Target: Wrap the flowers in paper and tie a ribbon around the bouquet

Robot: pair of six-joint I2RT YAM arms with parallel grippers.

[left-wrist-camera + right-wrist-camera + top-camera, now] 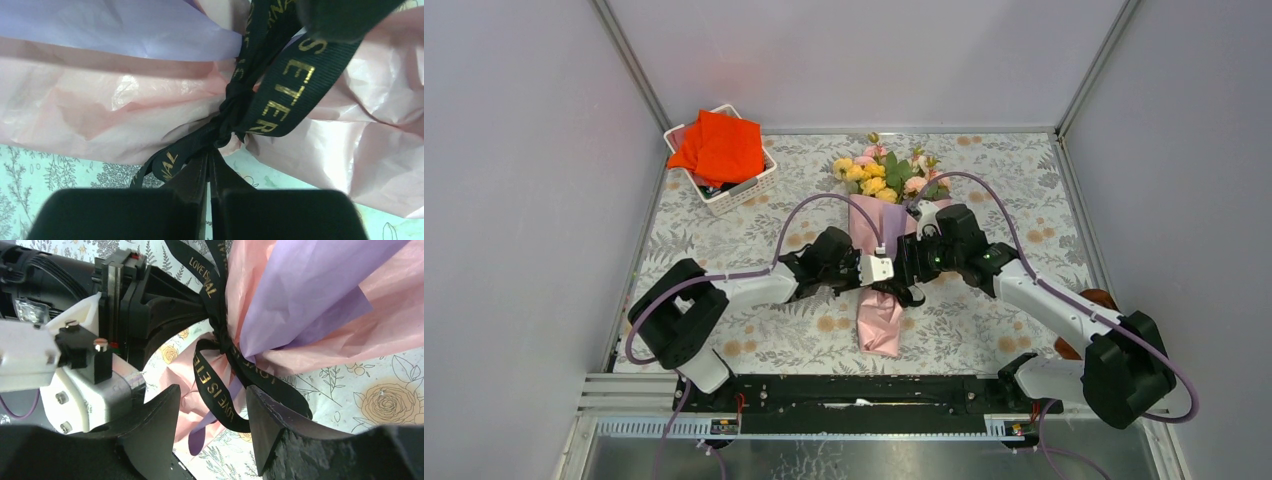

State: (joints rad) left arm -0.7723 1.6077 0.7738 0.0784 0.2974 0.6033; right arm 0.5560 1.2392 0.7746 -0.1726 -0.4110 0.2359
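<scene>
A wrapped bouquet [879, 250] lies flat, its blooms [884, 172] beyond the knot [232, 100] in its black ribbon [285, 95]. The left gripper [208, 170] is clamped on a ribbon tail right at the knot. The right gripper [211, 390] stands open around slack ribbon beside the knot. A one-sided pull could loosen the knot or tear the thin paper [100, 110].

Item: bouquet [871, 225], laid on the table [1004, 200], flowers [879, 172] toward the far edge; ribbon [280, 95] knotted around its waist; left gripper [208, 162] set at its left, right gripper [212, 390] at its right; basket [744, 192] placed far left, cloth [719, 148] held in it.
</scene>
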